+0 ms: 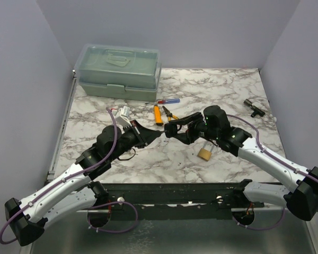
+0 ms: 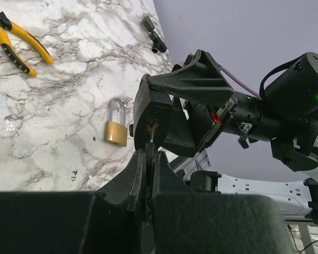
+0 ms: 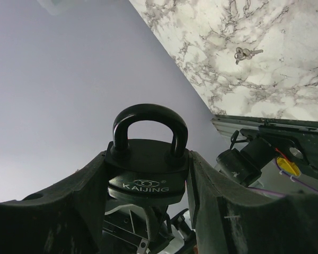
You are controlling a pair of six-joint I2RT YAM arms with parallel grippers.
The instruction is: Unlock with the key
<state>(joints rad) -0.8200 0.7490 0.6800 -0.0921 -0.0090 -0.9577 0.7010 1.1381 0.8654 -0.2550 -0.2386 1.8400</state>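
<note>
My right gripper (image 1: pixel 173 130) (image 3: pixel 148 159) is shut on a black padlock (image 3: pixel 147 170) marked KAIJING and holds it above the table, shackle pointing back toward the wrist. The padlock also shows in the left wrist view (image 2: pixel 155 111), with its keyhole facing my left gripper (image 2: pixel 149 154) (image 1: pixel 158 135). The left gripper is shut on a thin key (image 2: pixel 150 144), whose tip sits at the padlock's keyhole. The two grippers meet tip to tip over the table's middle.
A brass padlock (image 1: pixel 204 153) (image 2: pixel 116 132) lies on the marble below the right arm. Loose keys (image 3: pixel 246 53) lie on the table. Yellow-and-black pliers (image 1: pixel 172 113) (image 2: pixel 18 45), an orange knife (image 1: pixel 157 115), a screwdriver (image 1: pixel 167 101), a green toolbox (image 1: pixel 119 71) and a black part (image 1: pixel 253 107) are farther back.
</note>
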